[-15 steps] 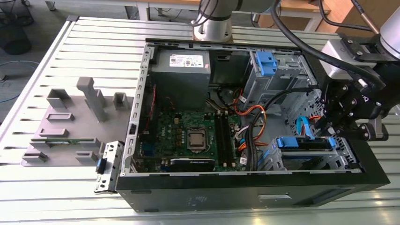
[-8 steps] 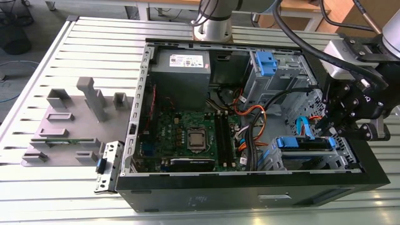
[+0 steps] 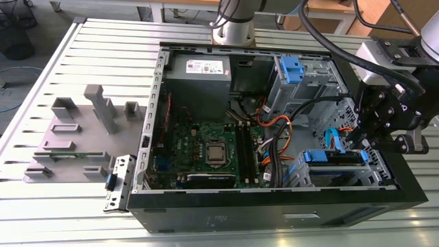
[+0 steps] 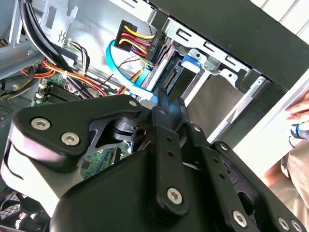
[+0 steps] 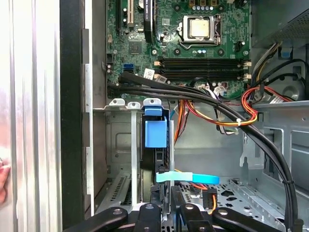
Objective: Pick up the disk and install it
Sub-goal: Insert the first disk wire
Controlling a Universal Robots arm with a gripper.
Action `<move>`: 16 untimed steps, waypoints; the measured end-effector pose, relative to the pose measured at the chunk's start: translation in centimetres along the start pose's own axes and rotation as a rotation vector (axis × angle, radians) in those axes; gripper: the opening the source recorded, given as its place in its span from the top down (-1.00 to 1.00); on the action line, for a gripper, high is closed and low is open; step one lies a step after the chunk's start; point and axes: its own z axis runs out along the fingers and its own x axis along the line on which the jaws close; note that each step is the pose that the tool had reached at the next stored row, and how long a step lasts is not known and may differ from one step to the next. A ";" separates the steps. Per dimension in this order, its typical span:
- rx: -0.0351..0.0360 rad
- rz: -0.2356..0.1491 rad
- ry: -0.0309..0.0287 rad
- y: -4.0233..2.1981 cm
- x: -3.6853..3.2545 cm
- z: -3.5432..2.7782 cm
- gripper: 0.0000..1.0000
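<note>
Disk (image 5: 155, 140), blue-railed, standing on edge in the case's drive bay; blue rail end (image 3: 334, 156) visible near the case's front corner, dark edge facing outward.

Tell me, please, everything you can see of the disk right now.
The disk stands on edge in the metal drive cage at the open computer case's lower corner on the exterior view's right. Its blue plastic rail and tab face outward; in the first wrist view its dark edge runs between cage walls. The gripper is right at its end.

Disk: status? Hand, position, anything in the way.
Hand down inside the computer case. Disk seated in the drive bay. Black cables run close past.
</note>
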 end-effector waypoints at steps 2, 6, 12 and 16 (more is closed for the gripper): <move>0.0000 0.000 0.0001 0.00 0.00 -0.01 0.53; -0.0073 0.001 0.0006 -0.01 0.00 -0.02 0.53; -0.0212 0.001 0.0007 -0.02 0.00 0.00 0.53; -0.0214 0.001 0.0007 -0.12 0.00 0.00 0.53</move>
